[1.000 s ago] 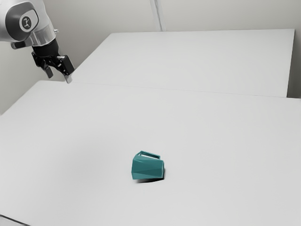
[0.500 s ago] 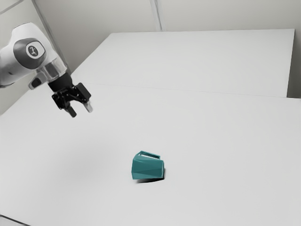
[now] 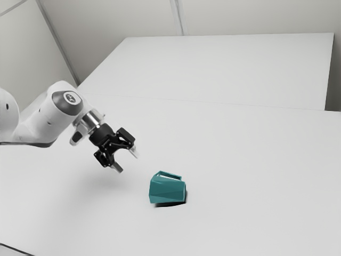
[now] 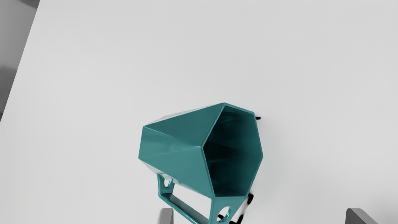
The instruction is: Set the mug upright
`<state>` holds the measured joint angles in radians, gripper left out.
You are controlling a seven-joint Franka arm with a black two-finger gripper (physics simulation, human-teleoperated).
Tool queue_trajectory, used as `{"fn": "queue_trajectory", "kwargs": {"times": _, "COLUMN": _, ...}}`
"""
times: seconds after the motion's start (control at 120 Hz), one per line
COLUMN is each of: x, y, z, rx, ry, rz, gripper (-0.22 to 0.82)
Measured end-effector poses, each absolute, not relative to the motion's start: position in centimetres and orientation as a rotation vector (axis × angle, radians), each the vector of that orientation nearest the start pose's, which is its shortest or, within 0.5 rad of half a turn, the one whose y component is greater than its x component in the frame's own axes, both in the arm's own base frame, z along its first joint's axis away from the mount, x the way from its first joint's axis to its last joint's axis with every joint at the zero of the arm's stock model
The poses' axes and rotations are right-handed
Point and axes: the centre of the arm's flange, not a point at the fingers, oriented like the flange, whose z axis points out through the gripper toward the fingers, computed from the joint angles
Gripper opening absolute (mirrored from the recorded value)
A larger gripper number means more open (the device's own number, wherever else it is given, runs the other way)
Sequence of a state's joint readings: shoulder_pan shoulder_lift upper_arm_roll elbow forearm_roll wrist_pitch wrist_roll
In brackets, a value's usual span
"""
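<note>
"What is at the exterior view's left?"

"A white robot arm [image 3: 45, 120] reaches in over a white bench [image 3: 256, 165], its black jaws [image 3: 127, 162] slanting down toward a teal mug [image 3: 168, 191]."

"Have they got hold of it?"

"They are released, the two tips spread wide apart. They hang above the bench, near the mug but apart from it."

"And the mug itself?"

"Tipped over, lying on its side on the bench, to the exterior view's right of the jaws. From where I stand, the handle [image 3: 170, 175] runs along its far side, and a thin dark shadow [image 3: 171, 205] lies at its base."

"What does the wrist view add?"

"The mouth [image 4: 233, 152], wide and many-sided, with the dark inside in plain sight. The body has flat, angular faces and narrows away from the rim. The handle is on the side toward the jaws' tips."

"Anything farther off?"

"Beyond the bench, a broad pale panel [image 3: 229, 66] stretches toward the exterior view's right, with a grey wall [image 3: 106, 26] behind."
</note>
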<state>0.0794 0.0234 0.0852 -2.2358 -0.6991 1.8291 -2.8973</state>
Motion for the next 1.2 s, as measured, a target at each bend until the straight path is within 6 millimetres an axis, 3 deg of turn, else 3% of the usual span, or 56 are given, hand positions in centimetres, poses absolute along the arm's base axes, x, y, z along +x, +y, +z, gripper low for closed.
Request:
{"fn": "queue_trajectory", "kwargs": {"times": 0.333, "x": 47.8, "y": -4.9, "z": 30.6, "rx": -0.378, "ry": 3.218, "rz": -1.285, "gripper": 0.60}}
{"fn": "queue_trajectory", "kwargs": {"times": 0.6, "x": 47.6, "y": -5.7, "z": 29.0, "rx": -0.502, "ry": 3.160, "rz": -1.388, "gripper": 0.60}}
{"fn": "queue_trajectory", "kwargs": {"times": 1.025, "x": 47.9, "y": -6.8, "z": 28.7, "rx": -0.504, "ry": 3.145, "rz": -1.388, "gripper": 0.60}}
{"fn": "queue_trajectory", "kwargs": {"times": 1.092, "x": 47.9, "y": -6.8, "z": 28.7, "rx": -0.503, "ry": 3.146, "rz": -1.381, "gripper": 0.54}}
{"fn": "queue_trajectory", "kwargs": {"times": 1.2, "x": 47.9, "y": -6.7, "z": 28.7, "rx": -0.495, "ry": 3.152, "rz": -1.366, "gripper": 0.35}}
